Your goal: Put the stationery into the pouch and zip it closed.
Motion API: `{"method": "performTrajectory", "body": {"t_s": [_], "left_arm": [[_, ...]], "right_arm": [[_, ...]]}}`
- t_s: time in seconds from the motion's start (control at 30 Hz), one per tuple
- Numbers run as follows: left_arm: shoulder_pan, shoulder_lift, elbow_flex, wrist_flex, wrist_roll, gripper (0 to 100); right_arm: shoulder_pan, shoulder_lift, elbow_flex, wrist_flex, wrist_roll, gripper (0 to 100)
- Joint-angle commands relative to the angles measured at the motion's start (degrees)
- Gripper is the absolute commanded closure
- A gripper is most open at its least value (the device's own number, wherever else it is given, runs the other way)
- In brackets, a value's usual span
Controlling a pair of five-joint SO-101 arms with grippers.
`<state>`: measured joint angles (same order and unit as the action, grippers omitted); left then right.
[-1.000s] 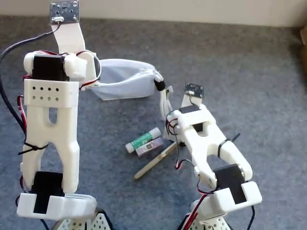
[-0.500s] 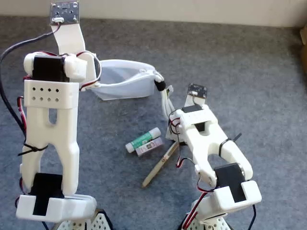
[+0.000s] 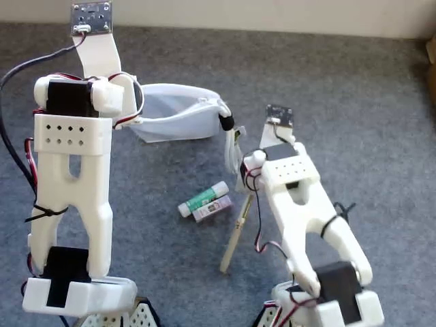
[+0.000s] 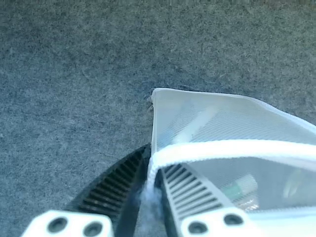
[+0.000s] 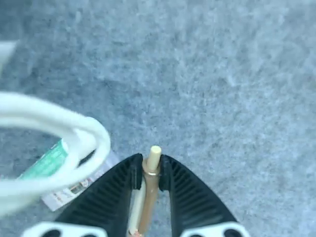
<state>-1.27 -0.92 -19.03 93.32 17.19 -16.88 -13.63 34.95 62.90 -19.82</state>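
High view: the left arm's body covers the left end of the pouch (image 3: 178, 109). The far end of the pencil (image 3: 236, 234) runs under the right arm's wrist. Whether its near tip touches the carpet (image 3: 354, 102) is hard to make out.

Left gripper (image 4: 150, 159): jaws nearly together, pinching the pouch's white rim at lower centre.

Right gripper (image 5: 150, 161): narrow, clamped on the pencil near its top.

Glue stick (image 3: 203, 197) and small labelled tube (image 3: 213, 208) lie side by side, just left of the pencil.
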Motion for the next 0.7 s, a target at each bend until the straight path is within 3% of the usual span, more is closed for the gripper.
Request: {"method": "performTrajectory", "body": {"t_s": [0.0,0.67], "left_arm": [[-1.54,1.19,1.27,-0.44,0.35,99],[-1.54,1.27,1.27,-0.18,0.35,99]], "right_arm": [[0.31,-8.92,1.01,0.22,0.88,99.5],[0.31,-42.86,11.03,0.13,0.97,99.5]]}}
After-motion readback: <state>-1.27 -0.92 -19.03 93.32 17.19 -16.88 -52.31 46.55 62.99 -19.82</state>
